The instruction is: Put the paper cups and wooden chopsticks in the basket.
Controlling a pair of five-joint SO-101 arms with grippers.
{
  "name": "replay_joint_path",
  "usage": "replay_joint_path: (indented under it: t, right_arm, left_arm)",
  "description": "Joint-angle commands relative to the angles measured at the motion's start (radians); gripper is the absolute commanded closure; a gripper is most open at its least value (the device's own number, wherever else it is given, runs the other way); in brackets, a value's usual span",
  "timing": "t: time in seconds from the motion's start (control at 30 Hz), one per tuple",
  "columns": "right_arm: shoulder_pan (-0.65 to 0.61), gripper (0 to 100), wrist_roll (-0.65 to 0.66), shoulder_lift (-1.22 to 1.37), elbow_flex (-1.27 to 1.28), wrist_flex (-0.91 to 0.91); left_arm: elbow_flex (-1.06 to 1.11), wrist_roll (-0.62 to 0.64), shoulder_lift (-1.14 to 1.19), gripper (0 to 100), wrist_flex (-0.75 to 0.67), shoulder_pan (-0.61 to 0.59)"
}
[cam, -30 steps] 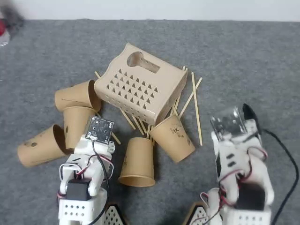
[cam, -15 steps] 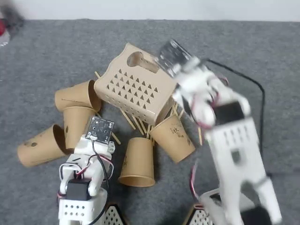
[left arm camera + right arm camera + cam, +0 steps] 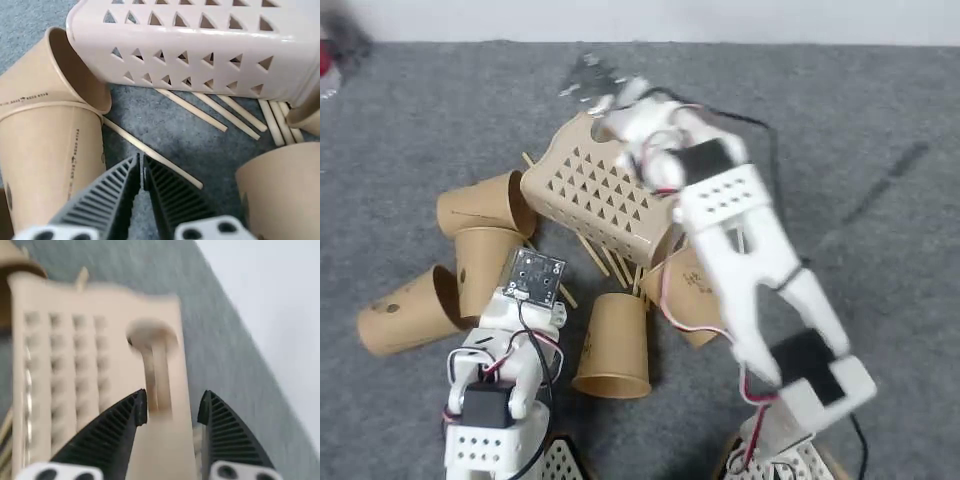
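Observation:
The beige perforated basket (image 3: 605, 190) lies tipped over mid-table, its handle hole (image 3: 150, 335) facing up. Several paper cups lie on their sides around it: two (image 3: 485, 205) (image 3: 480, 262) to its left, one (image 3: 400, 312) farther left, one (image 3: 613, 345) in front, one (image 3: 692, 290) partly under the right arm. Wooden chopsticks (image 3: 215, 112) stick out from under the basket. My right gripper (image 3: 171, 407) is open, its jaws moving above the basket near the handle hole. My left gripper (image 3: 140, 162) is shut and empty, over a chopstick (image 3: 150, 152) between two cups.
Grey carpet (image 3: 860, 120) covers the table. The right arm (image 3: 740, 240) stretches across the basket's right side and hides the chopsticks there. A black cable (image 3: 770, 150) trails beside it. A white wall strip (image 3: 720, 20) runs along the far edge.
The right arm swung from the near right of the table out over the basket to its far edge by the handle hole. The left arm and the cups stayed put.

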Motion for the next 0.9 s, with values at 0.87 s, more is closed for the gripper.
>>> replay_joint_path:
  t: [0.87]
  right_arm:
    - [0.061, 81.6, 0.133, 0.665, -0.39, -0.306]
  left_arm:
    - [-0.004, -0.003, -0.015, 99, 0.002, 0.005]
